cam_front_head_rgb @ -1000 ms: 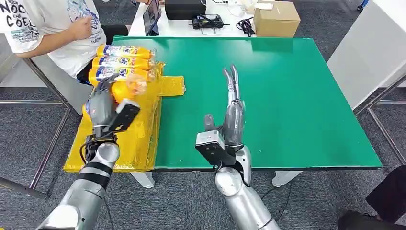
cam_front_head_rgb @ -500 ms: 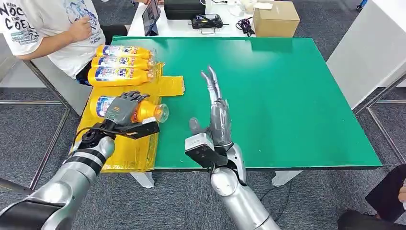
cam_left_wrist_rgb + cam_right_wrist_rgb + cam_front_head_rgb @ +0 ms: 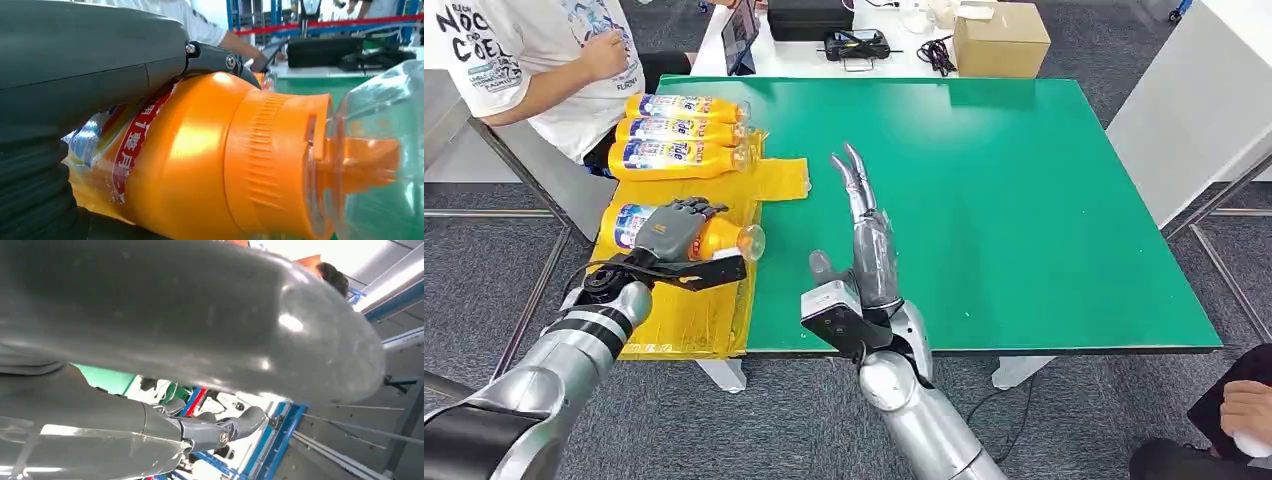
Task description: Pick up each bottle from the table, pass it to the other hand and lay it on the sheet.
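Observation:
My left hand grips an orange detergent bottle with a blue label and clear cap, lying on its side just over the yellow sheet. Up close in the left wrist view the bottle sits under my dark fingers. Three more orange bottles lie side by side at the sheet's far end. My right hand hovers over the green table, fingers straight and apart, holding nothing. The right wrist view shows its thumb close up.
A person in a white shirt sits at the far left beside the bottles. Behind the green table stand a cardboard box, a tablet and cables on a white table. A white panel flanks the right side.
My left hand has swung the bottle down from upright to level above the sheet, then drifted slightly left. My right hand moved left and nearer the table's front edge, still holding nothing.

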Controlling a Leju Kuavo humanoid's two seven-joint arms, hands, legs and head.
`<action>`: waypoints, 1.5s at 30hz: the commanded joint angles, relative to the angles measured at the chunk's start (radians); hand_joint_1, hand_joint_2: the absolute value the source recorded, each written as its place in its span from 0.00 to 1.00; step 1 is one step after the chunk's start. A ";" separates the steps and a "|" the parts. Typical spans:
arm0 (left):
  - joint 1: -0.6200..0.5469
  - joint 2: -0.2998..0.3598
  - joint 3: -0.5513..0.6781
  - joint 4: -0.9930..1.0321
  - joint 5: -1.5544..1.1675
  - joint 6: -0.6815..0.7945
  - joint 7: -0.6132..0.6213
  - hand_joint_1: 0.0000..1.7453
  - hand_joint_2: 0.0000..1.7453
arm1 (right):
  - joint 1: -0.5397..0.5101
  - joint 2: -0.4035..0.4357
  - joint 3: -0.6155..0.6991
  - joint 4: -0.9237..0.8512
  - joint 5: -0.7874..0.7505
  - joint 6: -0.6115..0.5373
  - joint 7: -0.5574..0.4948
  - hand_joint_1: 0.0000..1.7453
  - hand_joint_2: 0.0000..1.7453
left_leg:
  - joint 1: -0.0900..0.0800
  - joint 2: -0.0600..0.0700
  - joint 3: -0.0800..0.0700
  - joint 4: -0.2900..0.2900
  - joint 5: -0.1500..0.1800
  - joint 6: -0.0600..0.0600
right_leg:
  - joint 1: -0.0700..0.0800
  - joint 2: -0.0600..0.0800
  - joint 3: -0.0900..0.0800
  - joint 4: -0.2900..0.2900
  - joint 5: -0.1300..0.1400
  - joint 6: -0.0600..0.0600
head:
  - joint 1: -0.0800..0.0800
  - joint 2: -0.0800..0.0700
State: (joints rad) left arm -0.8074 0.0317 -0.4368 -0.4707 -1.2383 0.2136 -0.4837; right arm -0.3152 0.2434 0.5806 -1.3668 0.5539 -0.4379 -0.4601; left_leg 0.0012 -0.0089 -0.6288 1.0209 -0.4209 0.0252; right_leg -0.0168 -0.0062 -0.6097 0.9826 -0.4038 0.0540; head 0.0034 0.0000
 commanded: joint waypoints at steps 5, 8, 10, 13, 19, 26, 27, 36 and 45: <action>-0.125 0.075 -0.086 0.170 0.011 -0.201 0.057 1.00 1.00 | -0.053 -0.020 0.055 0.106 -0.038 0.049 -0.014 0.00 0.00 | 0.001 0.003 0.003 0.000 -0.001 -0.001 | 0.001 0.002 0.002 0.000 0.000 -0.002 | 0.000 0.000; -0.123 0.092 -0.091 0.193 0.013 -0.258 0.078 1.00 1.00 | -0.058 -0.015 0.066 0.130 -0.047 0.062 -0.016 0.00 0.00 | 0.001 0.003 0.003 0.000 -0.002 -0.001 | 0.001 0.002 0.003 0.000 -0.001 -0.002 | 0.000 0.000; -0.115 0.098 -0.080 0.200 0.025 -0.271 0.087 1.00 1.00 | -0.060 -0.012 0.070 0.141 -0.052 0.065 -0.019 0.00 0.00 | 0.002 0.004 0.006 0.000 -0.003 -0.002 | 0.002 0.004 0.005 0.000 -0.001 -0.003 | 0.000 0.000; -0.099 0.112 -0.072 0.206 0.032 -0.283 0.095 1.00 1.00 | -0.064 -0.010 0.079 0.159 -0.058 0.071 -0.021 0.00 0.00 | 0.001 0.004 0.005 0.000 -0.002 -0.001 | 0.001 0.004 0.004 0.000 -0.001 -0.002 | 0.000 0.000; -0.078 0.118 -0.092 0.207 0.013 -0.289 0.110 1.00 1.00 | -0.069 -0.008 0.084 0.179 -0.069 0.085 -0.022 0.00 0.00 | 0.001 0.004 0.007 0.000 -0.003 -0.002 | 0.001 0.004 0.006 0.000 -0.001 -0.002 | 0.000 0.000; -0.044 0.113 -0.064 0.205 0.046 -0.295 0.106 1.00 1.00 | -0.069 -0.007 0.083 0.185 -0.079 0.097 -0.023 0.00 0.00 | 0.001 0.002 0.005 -0.001 -0.002 -0.001 | 0.001 0.002 0.005 0.000 -0.001 -0.002 | 0.000 0.000; -0.037 0.113 -0.063 0.206 0.047 -0.292 0.106 1.00 1.00 | -0.069 -0.006 0.083 0.186 -0.079 0.097 -0.023 0.00 0.00 | 0.001 0.004 0.008 -0.001 -0.003 -0.001 | 0.001 0.004 0.007 -0.001 -0.002 -0.003 | 0.000 0.000; 0.003 0.103 0.006 0.198 0.129 -0.313 0.062 0.00 1.00 | -0.071 -0.003 0.082 0.200 -0.082 0.097 -0.025 0.00 0.00 | 0.000 0.003 0.005 -0.002 -0.001 -0.001 | 0.000 0.003 0.005 -0.001 0.000 -0.002 | 0.000 0.000; 0.001 0.103 0.007 0.197 0.130 -0.313 0.062 0.00 1.00 | -0.072 -0.002 0.082 0.200 -0.082 0.097 -0.025 0.00 0.00 | 0.000 0.002 0.007 -0.002 -0.001 -0.001 | 0.000 0.002 0.006 -0.001 -0.001 -0.002 | 0.000 0.000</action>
State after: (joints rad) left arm -0.8229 0.1404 -0.4437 -0.3239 -1.1078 -0.0858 -0.4227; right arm -0.3377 0.2605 0.6332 -1.2337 0.4784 -0.3449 -0.4810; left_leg 0.0013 -0.0095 -0.6271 1.0207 -0.4205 0.0246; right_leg -0.0169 -0.0066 -0.6078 0.9829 -0.4039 0.0538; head 0.0031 0.0000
